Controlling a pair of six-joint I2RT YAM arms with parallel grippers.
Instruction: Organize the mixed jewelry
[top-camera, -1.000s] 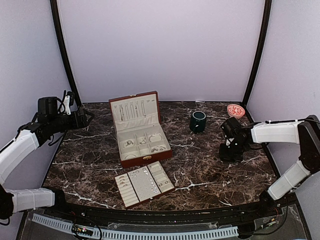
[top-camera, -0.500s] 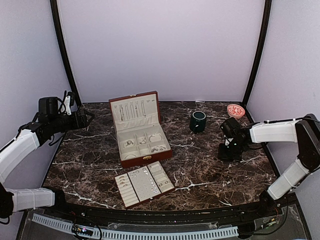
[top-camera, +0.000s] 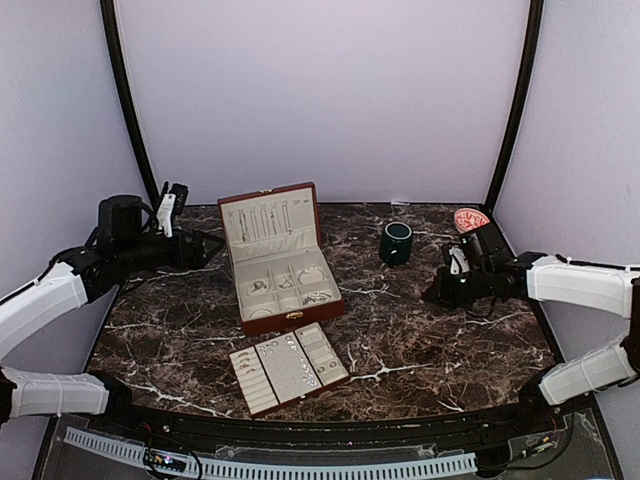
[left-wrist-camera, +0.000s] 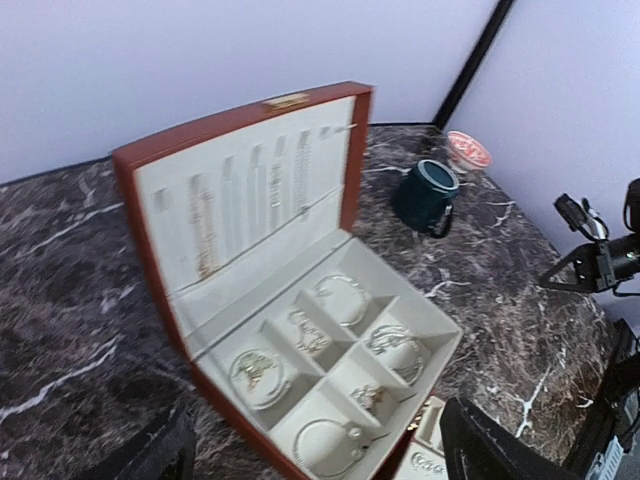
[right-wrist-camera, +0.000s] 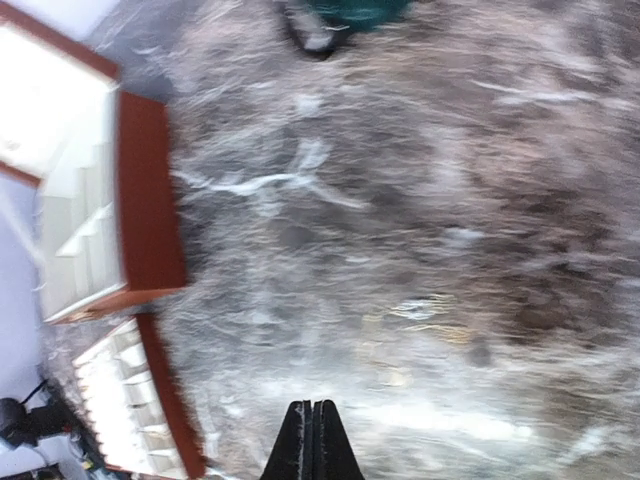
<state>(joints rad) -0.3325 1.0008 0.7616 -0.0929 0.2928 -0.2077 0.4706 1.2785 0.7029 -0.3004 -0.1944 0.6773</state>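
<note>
Marble table (top-camera: 420, 330) — jewelry (left-wrist-camera: 255, 368) in box (left-wrist-camera: 240, 122), beyond left fingers (left-wrist-camera: 500, 450); right fingers (right-wrist-camera: 300, 445) seemingly closed.

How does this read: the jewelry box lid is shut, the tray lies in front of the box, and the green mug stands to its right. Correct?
Not quite. The lid of the reddish-brown box is open and stands up at the back, as the left wrist view shows plainly. The rest holds: the tray lies in front of the box and the green mug stands to its right.

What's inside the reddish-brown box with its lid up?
The reddish-brown box holds cream compartments with small silvery jewelry pieces, and thin chains hang on its lid lining. Anything beneath the compartments is hidden.
</note>
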